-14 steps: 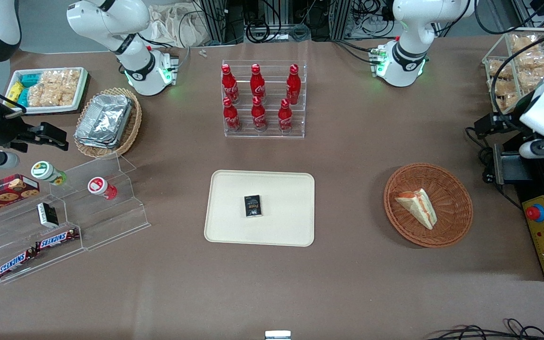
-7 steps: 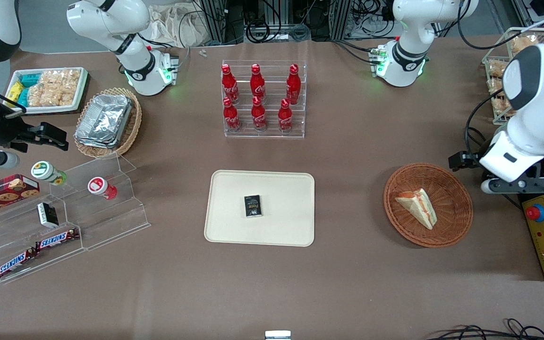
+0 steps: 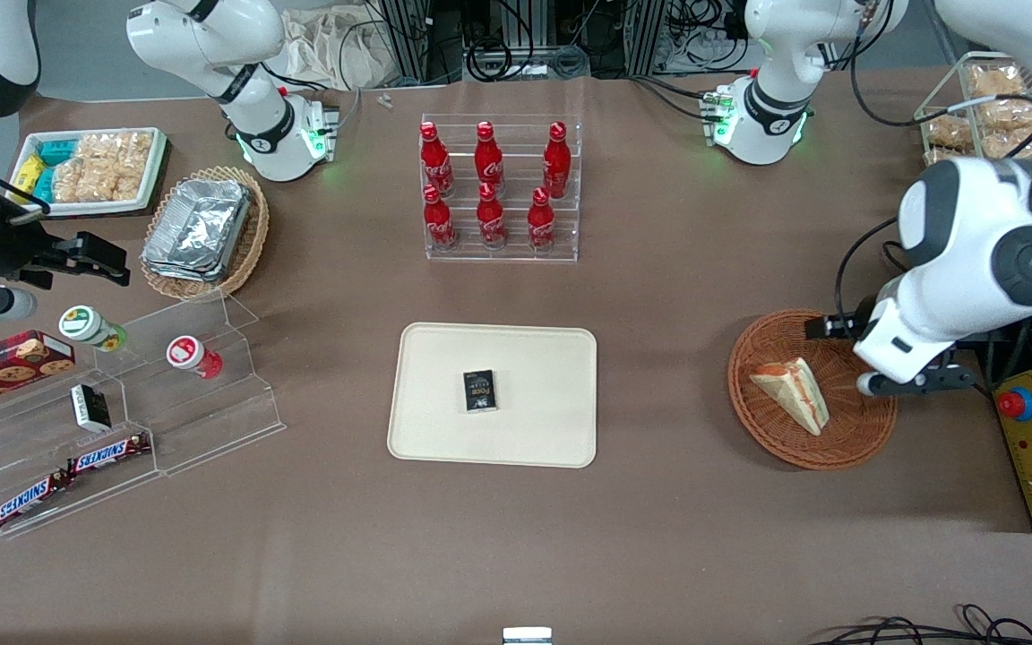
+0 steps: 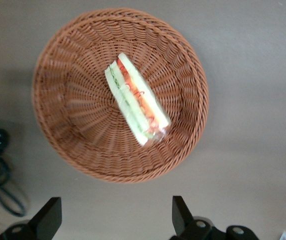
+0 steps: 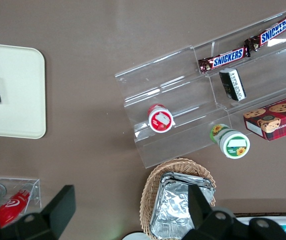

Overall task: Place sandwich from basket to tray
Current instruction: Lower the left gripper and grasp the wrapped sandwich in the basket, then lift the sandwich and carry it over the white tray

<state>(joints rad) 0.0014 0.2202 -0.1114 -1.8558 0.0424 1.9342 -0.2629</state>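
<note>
My hand (image 4: 115, 220) hangs above the working arm's end of the tabletop (image 3: 677, 537), over the rim of the basket (image 3: 847, 448), with its two fingers (image 4: 50, 215) spread wide and nothing between them. One sandwich (image 3: 792, 391) lies in that one reddish-brown woven basket, a wedge of pale bread with red-orange and green layers under clear wrap; from my wrist I see it resting across the basket's floor, untouched by my fingers and well apart from them. One cream tray (image 3: 444, 430) sits flat near the middle of the tabletop, well apart from the basket, and carries one small dark box (image 3: 479, 391). Farther from the front camera than the tray stands one clear rack (image 3: 570, 251) holding six red bottles (image 3: 489, 213), three on each of two steps. Toward the parked arm's end I count one pale wicker basket (image 3: 252, 242) with stacked foil trays (image 3: 196, 228), one white tray of snack packets (image 3: 95, 166), and one clear stepped stand (image 3: 238, 412). On that stand are two Snickers bars (image 3: 108, 455), one red-lidded cup (image 3: 193, 356), one green-lidded cup (image 3: 90, 328), one small dark packet (image 3: 90, 407) and one red cookie box (image 3: 5, 363).
</note>
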